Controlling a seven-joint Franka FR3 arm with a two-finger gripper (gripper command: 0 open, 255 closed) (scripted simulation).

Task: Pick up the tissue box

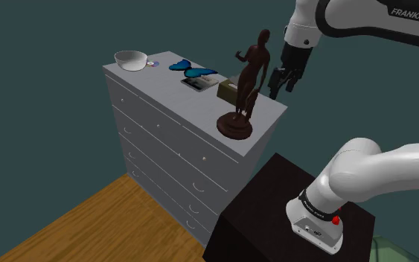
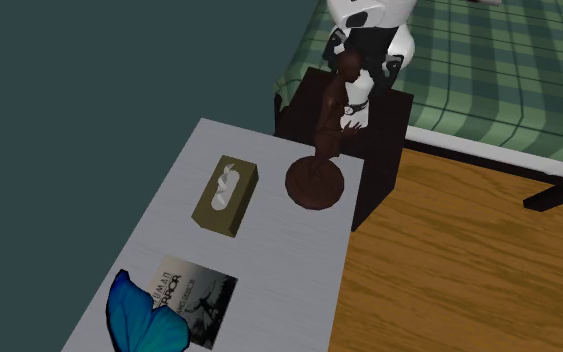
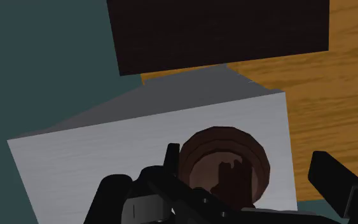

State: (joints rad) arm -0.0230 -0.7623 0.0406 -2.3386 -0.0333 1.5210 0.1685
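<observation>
— Looking for the tissue box (image 2: pixel 226 194): where does it sit?

— On the grey tabletop (image 2: pixel 289 262), near the edge that runs along the teal wall, lying flat with a white tissue poking from its olive top. A brown statue (image 1: pixel 248 74) stands just beside it, not touching.

— And the gripper (image 1: pixel 280 88)?

— In the air over the end of the tabletop nearest the stand. Its black fingers are spread and clasp nothing. The wrist view looks straight down on the statue's round base.

— So which way does it have to go?

— Toward the shoulder view's left, and down. The box lies on the other side of the statue from the fingers, well apart from them. Its long axis runs roughly along the tabletop's length, so I judge the fingers should straddle its short width, turned across that axis.

— Any risk?

— The statue. It is tall and close to the path, and a low sideways sweep could topple it.
</observation>
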